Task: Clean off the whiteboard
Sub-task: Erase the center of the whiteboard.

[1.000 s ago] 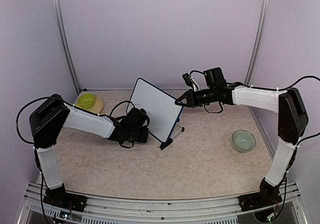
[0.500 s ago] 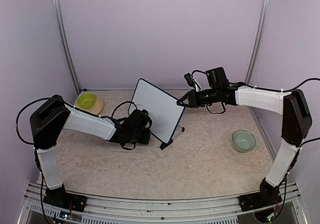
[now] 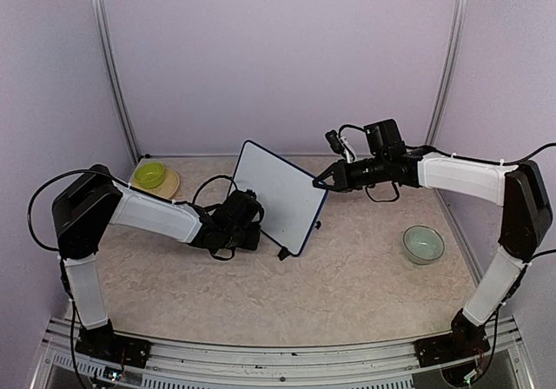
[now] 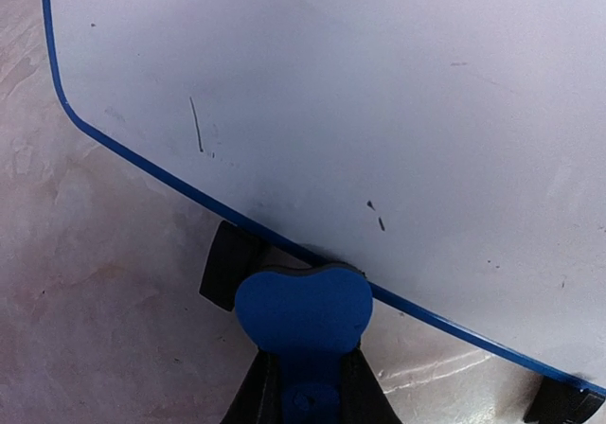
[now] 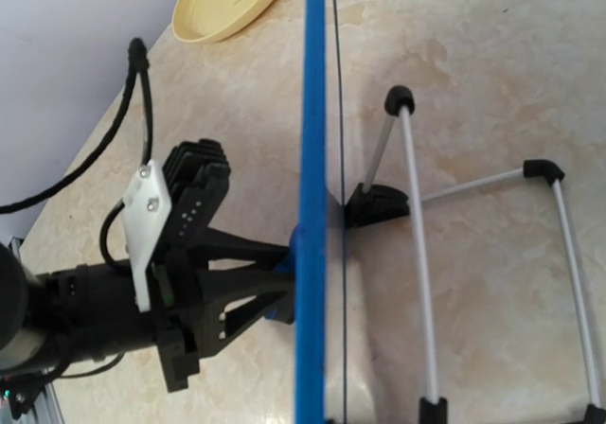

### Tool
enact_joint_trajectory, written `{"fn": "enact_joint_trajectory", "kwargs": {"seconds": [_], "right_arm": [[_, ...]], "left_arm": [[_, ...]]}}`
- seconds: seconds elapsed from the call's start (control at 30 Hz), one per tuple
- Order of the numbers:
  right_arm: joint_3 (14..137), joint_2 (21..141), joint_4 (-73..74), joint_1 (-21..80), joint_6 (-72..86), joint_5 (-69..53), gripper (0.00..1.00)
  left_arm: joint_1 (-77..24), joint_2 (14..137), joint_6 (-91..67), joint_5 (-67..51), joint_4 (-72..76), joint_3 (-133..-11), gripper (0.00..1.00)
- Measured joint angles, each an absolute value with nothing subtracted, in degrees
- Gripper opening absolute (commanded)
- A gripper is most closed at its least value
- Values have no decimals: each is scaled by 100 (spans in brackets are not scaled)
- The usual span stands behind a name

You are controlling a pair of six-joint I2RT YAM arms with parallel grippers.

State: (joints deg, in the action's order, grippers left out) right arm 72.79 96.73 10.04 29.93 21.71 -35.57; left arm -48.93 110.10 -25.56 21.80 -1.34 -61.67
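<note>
left wrist: blue block [image 4: 303, 306] at whiteboard [image 4: 379, 93] lower edge (faint marks)

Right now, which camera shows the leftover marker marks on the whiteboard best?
The left wrist view: the whiteboard face fills it, showing a short stroke and a few specks. The top external view shows the whole whiteboard, too small for marks. The right wrist view sees only its blue edge and wire legs.

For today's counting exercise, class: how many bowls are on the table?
2. A lime-green bowl sits on the yellow plate at the far left; a pale green bowl at the right. The whiteboard could hide another.
</note>
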Motion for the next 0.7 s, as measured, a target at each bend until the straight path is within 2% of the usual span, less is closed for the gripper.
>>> {"fn": "enact_joint_trajectory", "kwargs": {"seconds": [0.5, 0.7], "right_arm": [[6967, 9413, 921, 2993, 2126, -3503, 0], [6930, 9411, 910, 2993, 2102, -3559, 0]], "left_arm": [[-4890, 10978, -2554, 2228, -113, -6154, 9], [-4890, 10315, -2545, 2252, 237, -5793, 9]]}}
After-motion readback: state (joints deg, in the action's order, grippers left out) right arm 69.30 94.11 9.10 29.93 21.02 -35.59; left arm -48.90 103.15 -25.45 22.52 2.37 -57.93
